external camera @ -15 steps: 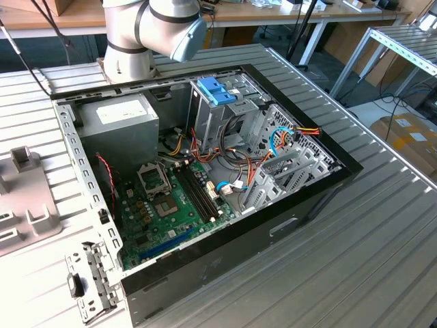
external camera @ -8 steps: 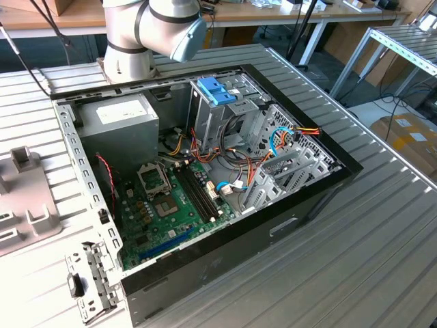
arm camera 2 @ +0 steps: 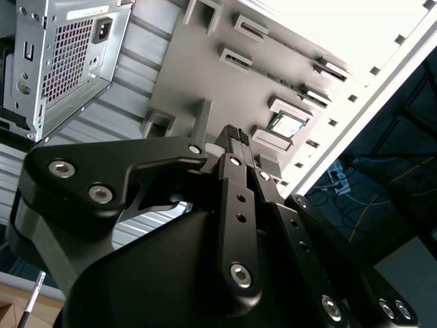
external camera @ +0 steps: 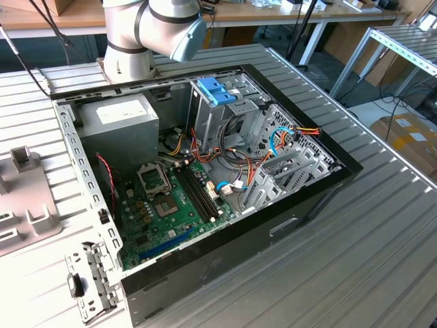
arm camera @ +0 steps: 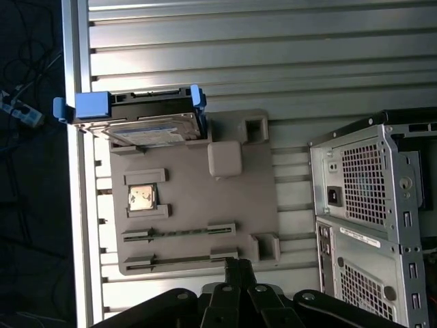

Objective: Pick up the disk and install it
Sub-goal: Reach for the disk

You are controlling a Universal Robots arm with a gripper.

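Observation:
The disk (arm camera: 147, 128), a dark drive in a bright blue carrier with a blue tab (arm camera: 92, 104), rests at one end of a grey fixture plate (arm camera: 198, 205) on the ribbed table. My gripper (arm camera: 237, 265) hangs above the opposite edge of that plate, well apart from the disk. In both wrist views its black fingers are pressed together with nothing between them. The fingertips (arm camera 2: 233, 134) point toward the plate's slots.
The open computer case (external camera: 321, 181) stands mid-table with a motherboard (external camera: 171, 205), a grey power supply (external camera: 119, 119) and a pale blue bracket (external camera: 215, 91) on the drive cage. Its rear panel (arm camera: 369, 198) lies beside the fixture plate (external camera: 27, 198). A chip (arm camera: 142, 198) sits on the plate.

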